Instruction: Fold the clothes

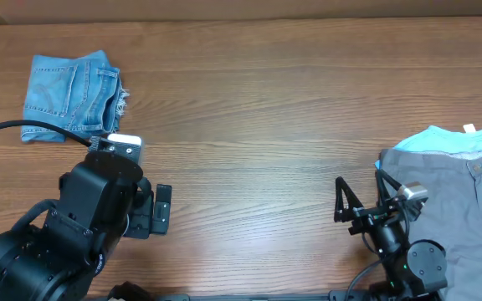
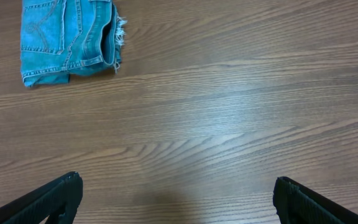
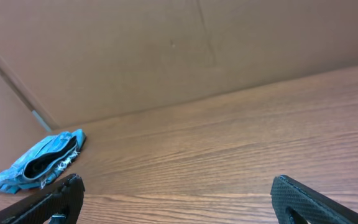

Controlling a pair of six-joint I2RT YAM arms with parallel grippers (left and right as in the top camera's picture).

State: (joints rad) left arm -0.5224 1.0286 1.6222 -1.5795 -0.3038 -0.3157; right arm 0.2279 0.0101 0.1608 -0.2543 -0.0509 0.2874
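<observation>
The clothes, a pair of light-blue denim jeans (image 1: 69, 94), lie folded into a small square at the table's far left, with a frayed hem on their right side. The left wrist view has them at the top left (image 2: 67, 38); the right wrist view shows them far off at the left (image 3: 39, 163). My left arm (image 1: 99, 209) sits at the near left, below the jeans and apart from them. Its gripper (image 2: 176, 199) is open over bare wood. My right gripper (image 1: 361, 196), near the front right, is also open and holds nothing (image 3: 176, 199).
Grey trousers (image 1: 458, 209) lie spread at the right edge, right beside the right arm, with a light-blue garment (image 1: 446, 138) under their top. A black cable (image 1: 23, 127) runs from the left edge to the left arm. A brown wall (image 3: 166, 50) backs the table.
</observation>
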